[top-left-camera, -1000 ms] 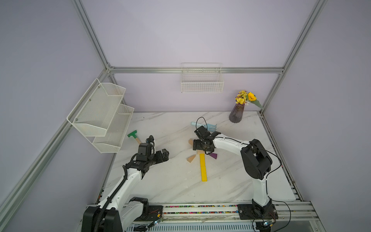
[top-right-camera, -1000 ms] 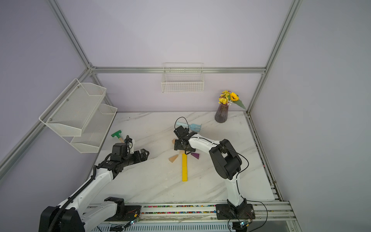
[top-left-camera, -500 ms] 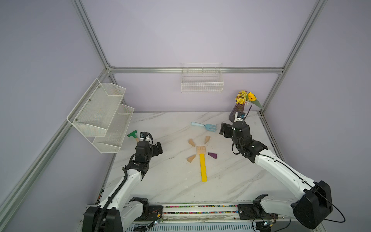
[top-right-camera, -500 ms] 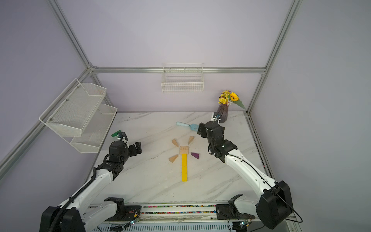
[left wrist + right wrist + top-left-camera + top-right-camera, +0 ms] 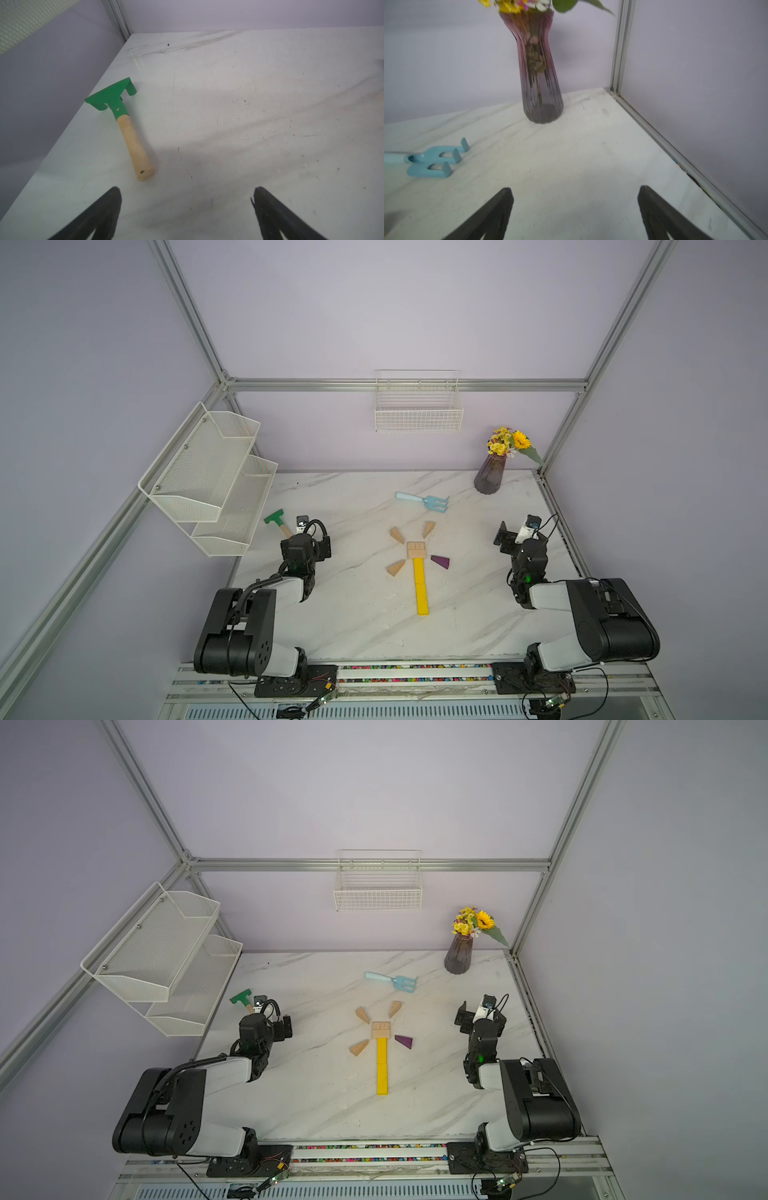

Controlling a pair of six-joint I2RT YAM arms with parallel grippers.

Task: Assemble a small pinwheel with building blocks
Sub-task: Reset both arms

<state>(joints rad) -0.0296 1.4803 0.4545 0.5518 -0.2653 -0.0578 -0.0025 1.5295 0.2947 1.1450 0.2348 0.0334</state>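
**Operator:** Where is the pinwheel (image 5: 417, 568), and why is it laid out that way?

**Technician:** It lies flat at mid-table on the marble tabletop (image 5: 353, 626). The tan square hub (image 5: 416, 551) touches the far end of the yellow stem (image 5: 420, 589), which runs toward the robot's base. Three tan wedges (image 5: 396, 535) and the purple wedge (image 5: 440, 561) radiate from near the hub's corners, narrow ends inward and each with a small gap. Judged against the task, that spacing reads as blades, and the figure appears complete.

**Operator:** What is the state of the grippers?

**Technician:** The left gripper (image 5: 187, 193) has its jaws spread wide with nothing between them. The right gripper (image 5: 575, 193) is the same, fully spread and empty. Both arms are folded at opposite sides of the table, well apart from the figure, probably so that no blade gets nudged.

**Operator:** What surrounds it?

**Technician:** A green-headed toy tool with a wooden handle (image 5: 133, 133) lies ahead of the left gripper, near the wall. The light-blue toy rake (image 5: 433, 162) lies beyond the figure, and a vase of flowers (image 5: 539, 83) stands upright in the far corner. None of them touches the figure.
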